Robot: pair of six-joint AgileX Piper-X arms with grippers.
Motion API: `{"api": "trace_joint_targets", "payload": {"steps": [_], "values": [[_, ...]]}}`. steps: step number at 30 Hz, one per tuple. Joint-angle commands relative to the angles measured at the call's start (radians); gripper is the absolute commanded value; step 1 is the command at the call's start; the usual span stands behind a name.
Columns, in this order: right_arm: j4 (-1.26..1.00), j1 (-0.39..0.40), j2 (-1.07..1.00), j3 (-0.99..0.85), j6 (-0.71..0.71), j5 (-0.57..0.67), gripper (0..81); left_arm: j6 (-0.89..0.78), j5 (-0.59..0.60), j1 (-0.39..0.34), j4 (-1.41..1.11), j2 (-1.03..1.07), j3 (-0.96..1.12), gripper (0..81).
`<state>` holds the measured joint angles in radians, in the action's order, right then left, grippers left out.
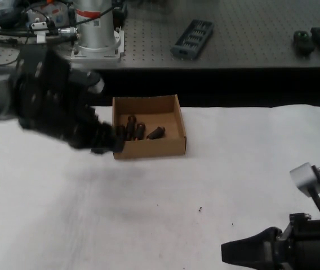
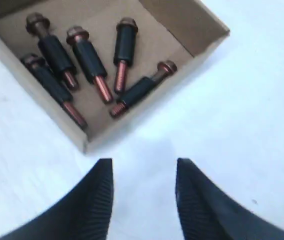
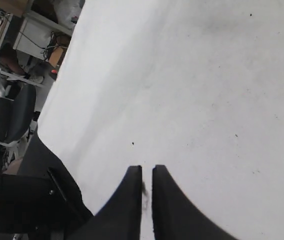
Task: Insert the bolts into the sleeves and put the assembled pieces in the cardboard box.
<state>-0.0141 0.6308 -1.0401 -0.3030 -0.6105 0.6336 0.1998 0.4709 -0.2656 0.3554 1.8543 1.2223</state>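
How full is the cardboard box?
Partly full: five sleeved bolts lie flat in the cardboard box, with bare floor showing.

looking like lab: metal table with rows of holes sitting behind, wires lying about, desk chair standing by.

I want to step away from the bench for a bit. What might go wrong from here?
1. The open left gripper hangs right beside the box wall; a sideways move might shove the probably light box across the cloth.
2. The five pieces lie loose and crowded in the box, one crosswise; a bump might slide a bolt out of its sleeve.
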Motion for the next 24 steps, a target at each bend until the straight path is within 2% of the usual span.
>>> {"api": "trace_joint_targets", "payload": {"steps": [1,4,8,10,11,12,14,18,22,24], "values": [[-0.05,-0.006,-0.067,-0.028,0.026,0.015,6.9,-0.084,0.015,-0.023,-0.173,-0.147,-0.25,23.0],[-0.058,-0.006,-0.114,-0.065,0.026,0.016,6.9,-0.156,0.013,-0.056,-0.318,-0.254,-0.418,18.6],[-0.06,-0.006,-0.17,-0.116,0.059,0.011,6.6,-0.302,-0.021,-0.122,-0.477,-0.344,-0.572,18.1],[-0.06,-0.006,-0.206,-0.14,0.084,0.011,3.2,-0.352,-0.05,-0.159,-0.534,-0.358,-0.619,16.9],[-0.06,-0.006,-0.223,-0.147,0.09,0.011,0.5,-0.375,-0.06,-0.181,-0.557,-0.36,-0.634,15.8],[-0.06,-0.006,-0.239,-0.154,0.092,0.011,3.4,-0.39,-0.068,-0.198,-0.566,-0.359,-0.642,14.6],[-0.067,-0.006,-0.266,-0.156,0.092,0.005,4.3,-0.421,-0.096,-0.237,-0.567,-0.359,-0.654,10.0],[-0.068,-0.006,-0.305,-0.156,0.106,-0.095,4.3,-0.435,-0.147,-0.282,-0.576,-0.359,-0.655,0.1],[-0.09,-0.006,-0.316,-0.154,0.137,-0.13,4.3,-0.452,-0.168,-0.288,-0.548,-0.359,-0.655,0.6],[-0.093,-0.006,-0.316,-0.154,0.137,-0.13,4.3,-0.456,-0.139,-0.288,-0.504,-0.359,-0.655,0.6]]}}
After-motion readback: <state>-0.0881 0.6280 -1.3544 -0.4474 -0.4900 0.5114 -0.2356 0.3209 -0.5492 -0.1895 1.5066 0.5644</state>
